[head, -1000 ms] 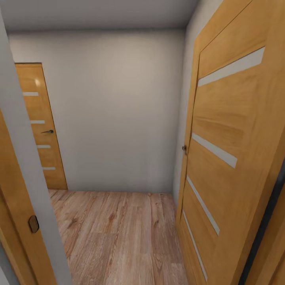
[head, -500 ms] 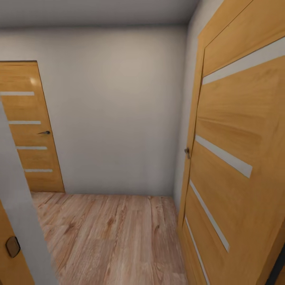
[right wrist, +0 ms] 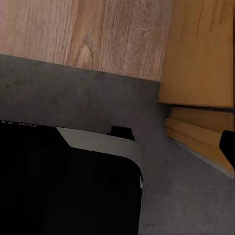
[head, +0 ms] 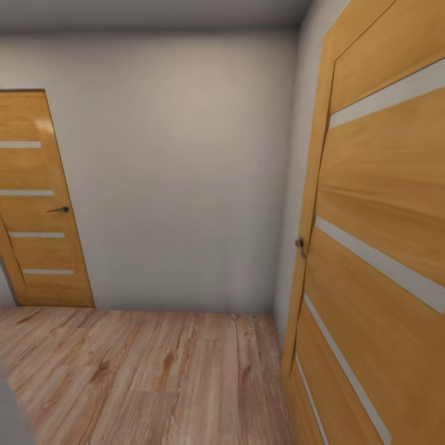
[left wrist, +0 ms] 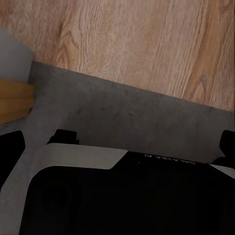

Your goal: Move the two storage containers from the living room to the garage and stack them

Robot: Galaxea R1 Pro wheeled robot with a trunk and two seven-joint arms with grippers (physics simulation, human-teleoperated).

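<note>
Doors and bare walls make up the head view — a small hallway with a light wood-plank floor and a plain pale wall straight ahead. A closed wooden door with four pale horizontal strips and a dark lever handle stands in that wall at the left. A second wooden door with the same pale strips lies close along the right side, with a small metal handle at its far edge.

No orange-red bins appear in any of the three views, so their place cannot be told from here.

The left wrist view looks down on the robot's black base with a pale grey trim, standing on a strip of dark grey concrete floor. That strip meets the wood planks along a straight line, and a bit of door frame shows at the edge.

The right wrist view shows the same black base on the grey concrete, with the wood planks beyond and a wooden door frame beside it.

Only dark slivers at the picture edges hint at each claw's fingers, so I cannot tell whether either claw is apart or together.
</note>
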